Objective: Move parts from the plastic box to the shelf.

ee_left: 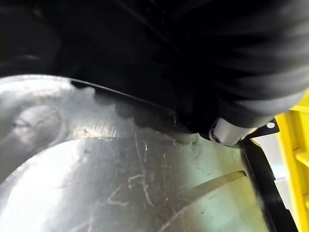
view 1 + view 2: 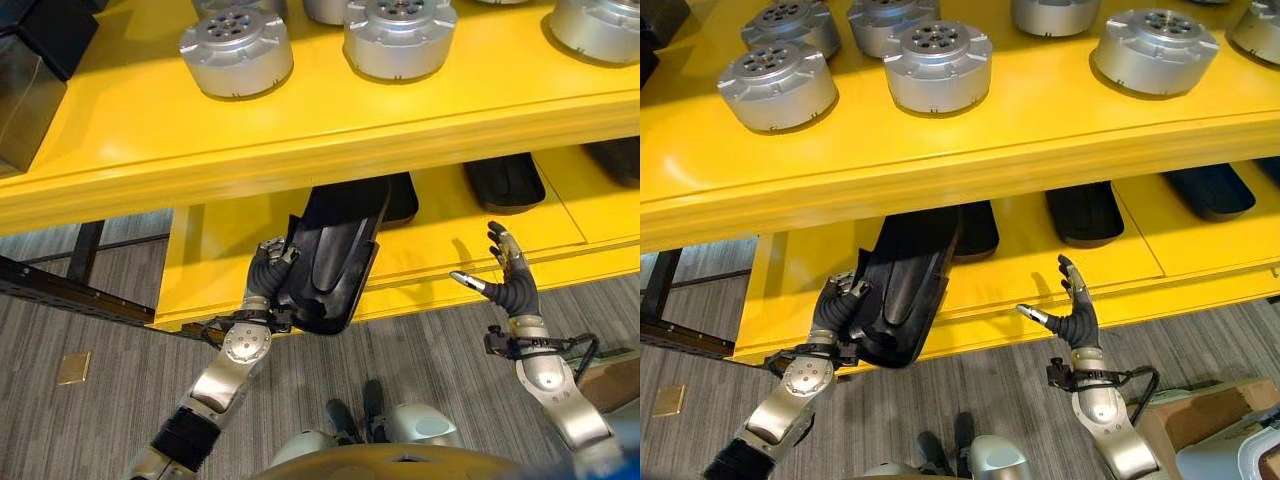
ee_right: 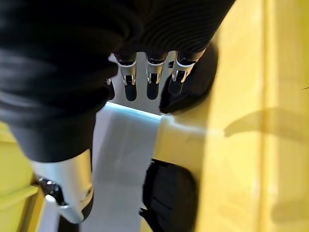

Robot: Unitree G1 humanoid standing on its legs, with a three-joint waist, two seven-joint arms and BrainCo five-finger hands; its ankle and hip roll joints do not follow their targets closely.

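Observation:
A long black moulded part (image 2: 335,250) lies tilted across the front edge of the yellow lower shelf (image 2: 440,250), its far end under the upper shelf. My left hand (image 2: 270,275) grips its near left edge, fingers curled round the rim. In the left wrist view the part's glossy surface (image 1: 120,183) sits right against the hand. My right hand (image 2: 1075,320) hovers open in front of the lower shelf, to the right of the part and apart from it. Its straight fingers (image 3: 147,82) and thumb (image 3: 72,193) hold nothing.
Several silver round parts (image 2: 237,50) stand on the yellow upper shelf (image 2: 300,120). More black parts (image 2: 1085,212) (image 2: 1210,190) lie further back on the lower shelf. A dark box (image 2: 30,60) sits at the upper left. A cardboard box (image 2: 1200,415) stands on the carpet at the lower right.

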